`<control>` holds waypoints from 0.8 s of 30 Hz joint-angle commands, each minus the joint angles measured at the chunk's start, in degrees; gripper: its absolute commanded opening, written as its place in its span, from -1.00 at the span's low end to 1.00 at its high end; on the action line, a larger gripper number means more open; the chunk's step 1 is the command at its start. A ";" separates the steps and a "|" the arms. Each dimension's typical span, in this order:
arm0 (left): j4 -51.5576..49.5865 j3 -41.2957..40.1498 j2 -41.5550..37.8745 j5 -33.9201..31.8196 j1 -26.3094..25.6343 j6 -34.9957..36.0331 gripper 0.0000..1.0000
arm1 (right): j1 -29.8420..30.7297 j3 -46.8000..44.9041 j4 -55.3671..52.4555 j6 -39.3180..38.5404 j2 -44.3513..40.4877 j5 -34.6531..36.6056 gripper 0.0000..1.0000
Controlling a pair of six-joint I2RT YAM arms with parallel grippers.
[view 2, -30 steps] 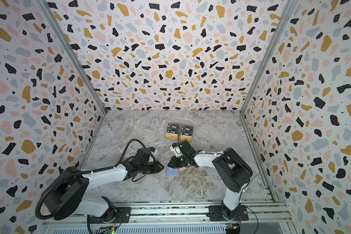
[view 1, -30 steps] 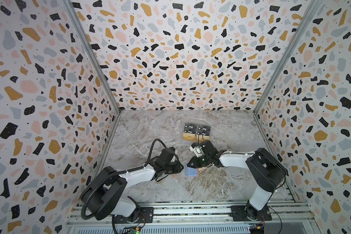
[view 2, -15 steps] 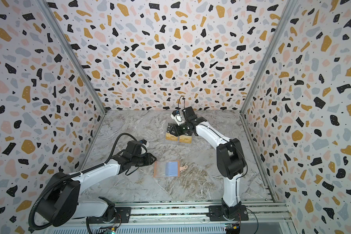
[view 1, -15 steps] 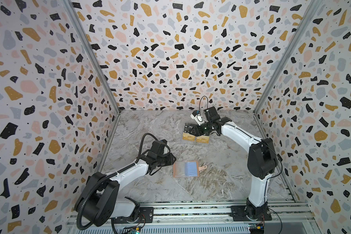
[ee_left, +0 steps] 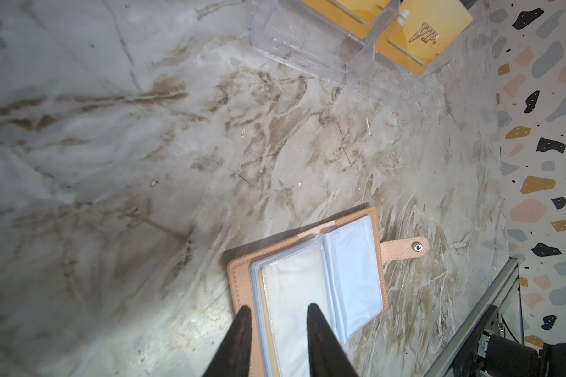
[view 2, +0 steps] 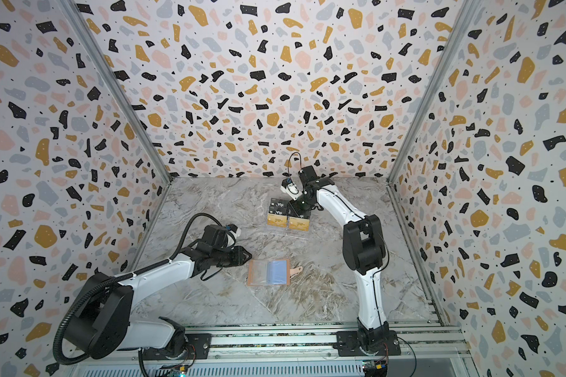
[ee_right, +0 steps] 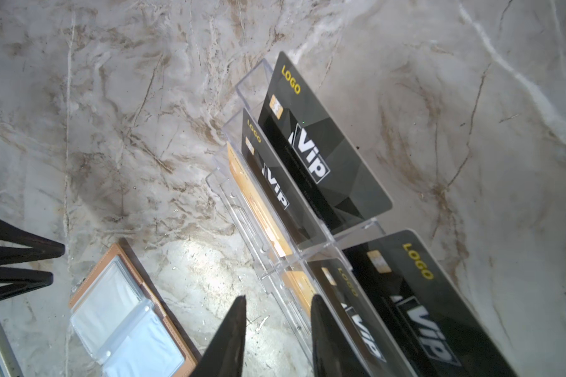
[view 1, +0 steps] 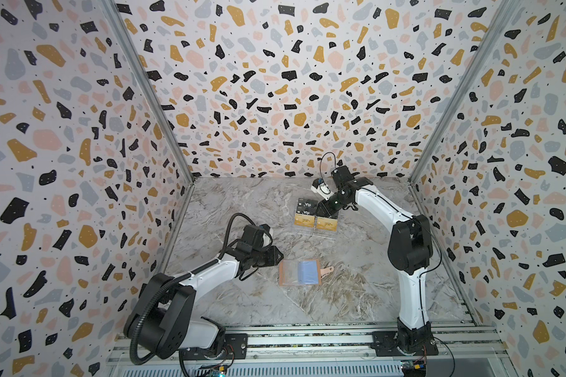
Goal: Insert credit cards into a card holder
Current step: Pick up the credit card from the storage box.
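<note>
Marbled grey tabletop (view 1: pixel 242 209) fills the lower middle of both top views, boxed in by speckled terrazzo walls. A second ago the right gripper (view 1: pixel 328 211) was down at the card holder (view 1: pixel 299 272). It now sits higher in the frame over the clear acrylic stand (view 1: pixel 314 232), as it did half a second ago. The left gripper (view 1: pixel 280 256) has drawn back from the card holder and waits just off its upper left corner. The card holder has not shifted: it lies flat and open, sleeves up, strap tab pointing right.

In the right wrist view the jaws stand partly spread with nothing pinched, at the stand's back tiers where the black Vip cards sit, with the gold credit cards in front of them. In the left wrist view the jaws are likewise parted and empty, tips over the card holder's edge; whether they touch it I cannot tell
</note>
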 commanded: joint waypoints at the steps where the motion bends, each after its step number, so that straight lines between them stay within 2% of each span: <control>1: 1.59 -0.78 0.41 1.71 0.19 1.06 -0.36 | 0.18 1.61 -3.27 -2.28 0.09 0.73 -0.30; 5: 2.20 -0.76 1.29 2.39 0.23 1.11 -0.37 | -0.03 1.07 -3.18 -2.54 0.41 5.23 -0.31; 12: 2.34 -1.23 1.07 2.71 0.25 1.00 -0.37 | -0.30 -0.11 -1.80 -2.63 0.32 8.81 -0.33; 24: 2.04 -1.47 0.90 2.98 0.33 1.28 -0.36 | 0.12 -2.47 -1.25 -4.23 0.06 10.42 -0.33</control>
